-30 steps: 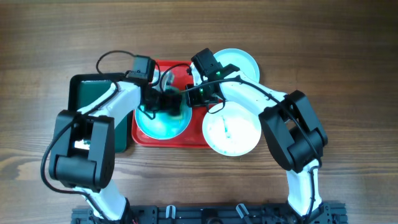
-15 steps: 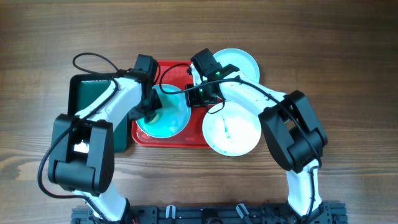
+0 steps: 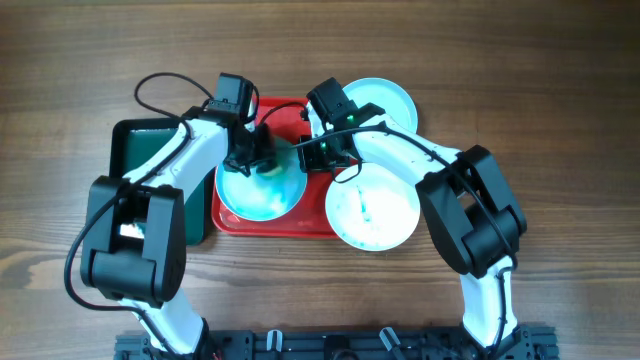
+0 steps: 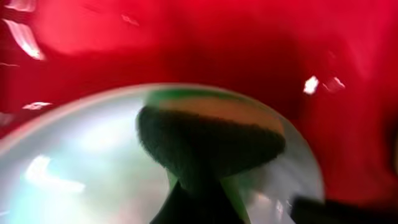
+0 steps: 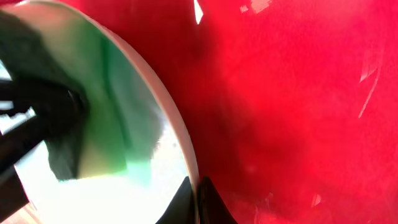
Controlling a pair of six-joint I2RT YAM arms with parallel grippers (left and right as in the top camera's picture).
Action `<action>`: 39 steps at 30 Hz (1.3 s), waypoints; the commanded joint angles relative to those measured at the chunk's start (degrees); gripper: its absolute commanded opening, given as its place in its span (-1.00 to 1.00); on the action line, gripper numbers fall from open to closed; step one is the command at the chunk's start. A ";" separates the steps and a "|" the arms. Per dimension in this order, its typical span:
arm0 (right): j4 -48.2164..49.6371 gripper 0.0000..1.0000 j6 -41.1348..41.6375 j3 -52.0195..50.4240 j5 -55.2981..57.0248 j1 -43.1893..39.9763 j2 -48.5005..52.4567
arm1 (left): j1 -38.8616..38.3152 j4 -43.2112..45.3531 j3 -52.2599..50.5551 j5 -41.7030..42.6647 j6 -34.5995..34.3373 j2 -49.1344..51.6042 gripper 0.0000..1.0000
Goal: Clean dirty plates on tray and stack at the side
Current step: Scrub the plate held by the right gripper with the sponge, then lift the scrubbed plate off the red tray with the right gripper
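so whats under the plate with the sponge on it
The red tray lies under the plate; its rim and floor show around it. The tray floor directly beneath the plate is covered, so anything there cannot be seen.

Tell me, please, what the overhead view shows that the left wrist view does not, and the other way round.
Only the overhead view shows the left arm, the right arm, the dark green tray and two other plates. Only the left wrist view shows the sponge close up, with its dark face and a pale layer behind. Both show the smeared plate lying on the red tray.
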 commanded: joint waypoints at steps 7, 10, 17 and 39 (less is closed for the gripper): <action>-1.25 -0.91 2.16 0.57 2.62 0.07 0.68 | 2.84 -28.30 27.54 -13.49 -5.86 -3.80 -0.92; -1.88 -0.91 2.38 0.72 2.60 0.07 -0.07 | 3.85 -33.03 30.84 -13.55 -5.68 -5.68 -0.92; -6.93 -0.92 2.34 1.03 19.87 1.84 -10.86 | 8.79 -36.30 30.80 -13.55 -4.22 -5.79 -0.92; -8.76 -0.92 -5.16 1.01 109.87 30.29 -18.84 | 10.43 -33.70 30.75 -13.53 -4.39 -5.68 -0.92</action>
